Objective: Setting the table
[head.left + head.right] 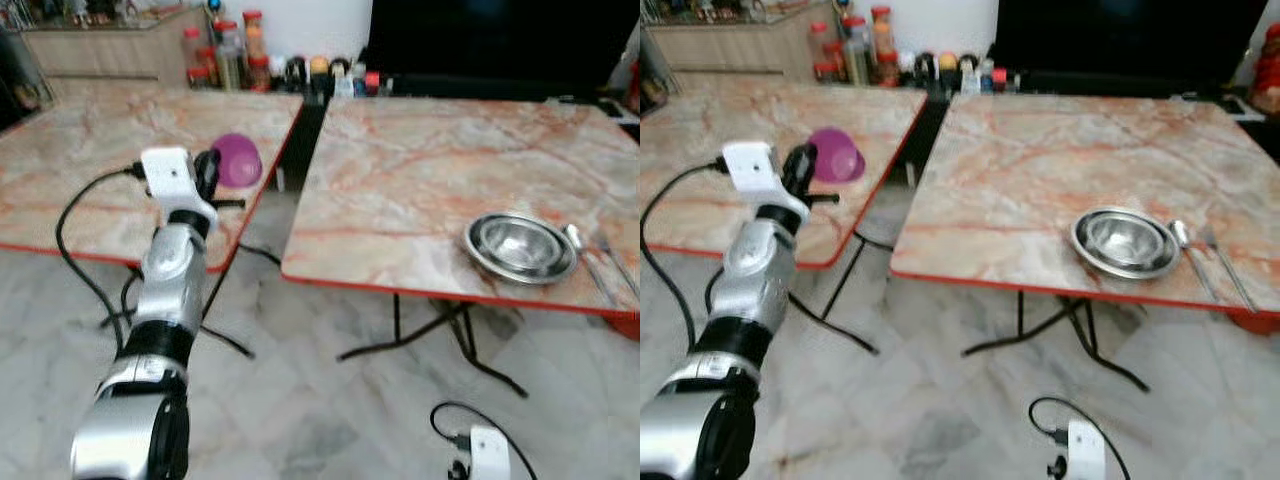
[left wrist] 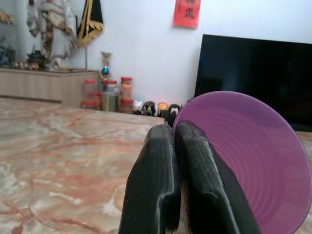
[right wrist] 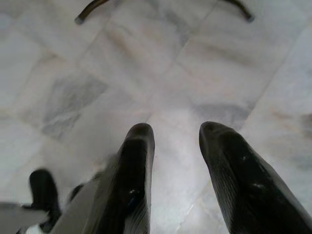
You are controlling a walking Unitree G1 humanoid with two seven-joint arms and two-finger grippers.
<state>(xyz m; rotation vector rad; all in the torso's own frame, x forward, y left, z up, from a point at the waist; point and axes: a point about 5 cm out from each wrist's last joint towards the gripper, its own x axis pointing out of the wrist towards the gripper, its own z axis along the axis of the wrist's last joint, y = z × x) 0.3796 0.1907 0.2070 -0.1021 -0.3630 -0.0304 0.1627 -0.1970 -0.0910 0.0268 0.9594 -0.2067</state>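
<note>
Nearest, the right gripper hangs low over the pale marble-tiled floor, its two black fingers spread with nothing between them. Beyond it stand two folding tables with pink-veined marble-pattern tops and red edging, side by side with a gap between them: the left table and the right table.

At the near right corner of the right table lies one place setting: one round stainless-steel bowl resting on a shallow metal plate, and just beside them, to the right, one metal spoon and one metal fork.

On the left, the silver left arm reaches out over the near edge of the left table. The left gripper has its fingers pressed together on the rim of one purple plastic bowl, which is carried tilted on its side well above the tabletop, clear of the table.

Handling, as a judgement: the bowl looks light, stiff and smooth, unlikely to break if dropped but apt to swivel in a thin rim pinch. A grip set deeper over the wall, one finger inside and one outside, would probably steady it.

Farthest, a row of red-capped jars stands against the white wall, beside a dark television screen.
</note>
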